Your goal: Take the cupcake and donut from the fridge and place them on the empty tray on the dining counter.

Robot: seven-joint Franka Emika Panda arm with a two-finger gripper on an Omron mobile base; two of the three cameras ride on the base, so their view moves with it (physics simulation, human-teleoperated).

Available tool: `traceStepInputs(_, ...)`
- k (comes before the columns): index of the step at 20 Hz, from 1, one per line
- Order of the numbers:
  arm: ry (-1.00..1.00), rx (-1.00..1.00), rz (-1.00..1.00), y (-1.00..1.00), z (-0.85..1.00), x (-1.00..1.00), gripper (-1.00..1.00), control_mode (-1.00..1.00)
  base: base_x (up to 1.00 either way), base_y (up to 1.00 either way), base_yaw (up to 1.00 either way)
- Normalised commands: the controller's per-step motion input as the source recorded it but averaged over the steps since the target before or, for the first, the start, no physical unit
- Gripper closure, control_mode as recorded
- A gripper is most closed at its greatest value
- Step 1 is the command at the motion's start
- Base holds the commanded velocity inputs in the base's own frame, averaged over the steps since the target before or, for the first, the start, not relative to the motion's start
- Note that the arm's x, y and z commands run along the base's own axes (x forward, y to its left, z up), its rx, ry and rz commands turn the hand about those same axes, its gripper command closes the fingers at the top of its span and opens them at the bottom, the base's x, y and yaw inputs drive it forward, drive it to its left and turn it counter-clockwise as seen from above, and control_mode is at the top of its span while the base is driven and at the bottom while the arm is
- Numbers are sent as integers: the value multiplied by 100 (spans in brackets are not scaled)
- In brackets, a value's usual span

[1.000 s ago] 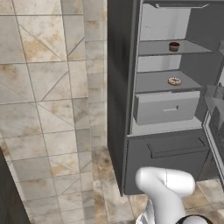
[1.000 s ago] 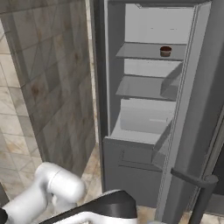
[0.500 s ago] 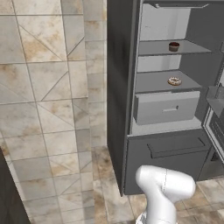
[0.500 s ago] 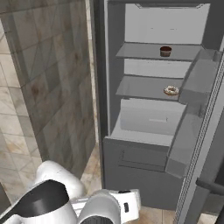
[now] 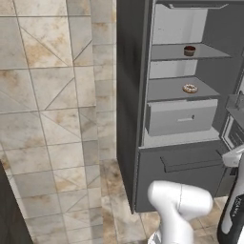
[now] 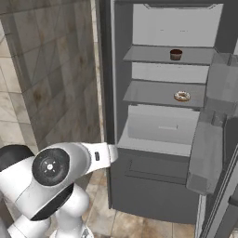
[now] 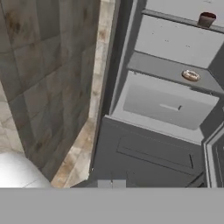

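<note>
The fridge [image 5: 131, 95] [image 6: 104, 69] [image 7: 144, 148] stands open, its light grey inside in full sight. On the upper shelf sits the dark brown cupcake [image 5: 189, 50] [image 6: 175, 54] [image 7: 206, 19]. One shelf lower lies the donut [image 5: 190, 88] [image 6: 181, 96] [image 7: 190, 75] with whitish icing. My gripper [image 7: 112, 184] is shut and holds nothing; it hangs low in front of the fridge's left edge, well short of both pastries. The tray and the dining counter are out of view.
The fridge door [image 6: 204, 153] [image 5: 236, 119] hangs open on the right with its bins facing in. A grey drawer [image 5: 181, 116] [image 6: 160, 126] sits under the donut's shelf. A tiled wall [image 5: 52, 109] runs along the left.
The fridge door has swung wider to the right, uncovering the donut in the right base view. My arm has risen and reached forward towards the front of the fridge.
</note>
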Motion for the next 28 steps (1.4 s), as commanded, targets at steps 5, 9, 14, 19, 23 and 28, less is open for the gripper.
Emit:
traceStepInputs(5, 30, -4, -8, -28, 40, 23, 100, -100, 0, 0, 0)
traceStepInputs(9, 35, -5, -7, -52, 7, 23, 100, -100, 0, 0, 0)
traceStepInputs(14, 9, -2, -3, -49, -2, 0, 100, -100, 0, 0, 0)
traceStepInputs(19, -46, 1, 0, 44, -18, 0, 100, -100, 0, 0, 0)
traceStepInputs(23, -43, 0, -3, 77, -10, 0, 100, -100, 0, 0, 0)
traceStepInputs(28, 1, 0, -3, 39, 1, 0, -100, -100, 0, 0, 0)
